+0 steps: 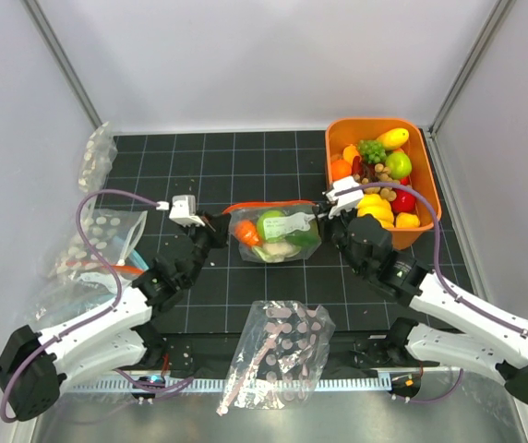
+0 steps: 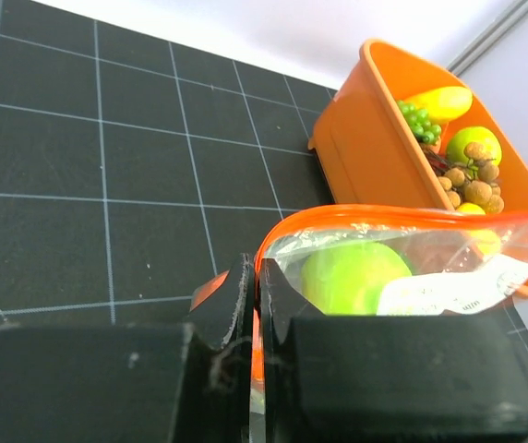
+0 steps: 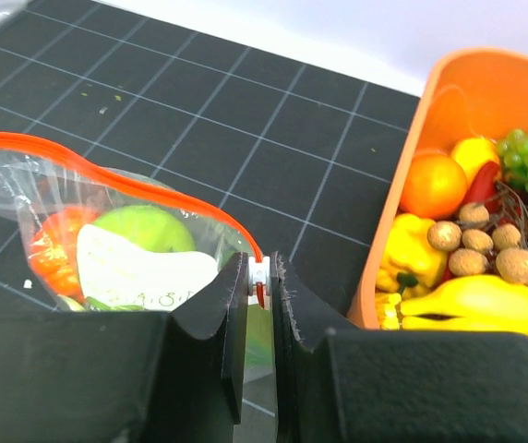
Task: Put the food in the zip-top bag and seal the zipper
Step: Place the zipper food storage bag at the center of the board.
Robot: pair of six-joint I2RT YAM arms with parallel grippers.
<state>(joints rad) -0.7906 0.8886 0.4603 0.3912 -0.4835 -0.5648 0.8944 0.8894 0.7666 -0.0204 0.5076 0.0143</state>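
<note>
Food (image 1: 271, 225) sits in the bag (image 1: 289, 222) at mid-bench, with the left gripper (image 1: 219, 227) and right gripper (image 1: 323, 213) each clamped on one end of the orange zipper (image 1: 266, 204). If either pinch slips, the bowed strip may stay unsealed.

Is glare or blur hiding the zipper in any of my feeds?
Top external: even light, soft shadows, zipper thin but readable. Left wrist: zipper sharp, pale sheen on the zip-top bag film, left gripper close, dark and soft. Right wrist: zipper crisp, mild sheen on the film, right gripper dark at the bottom; no glare on the strip.
</note>
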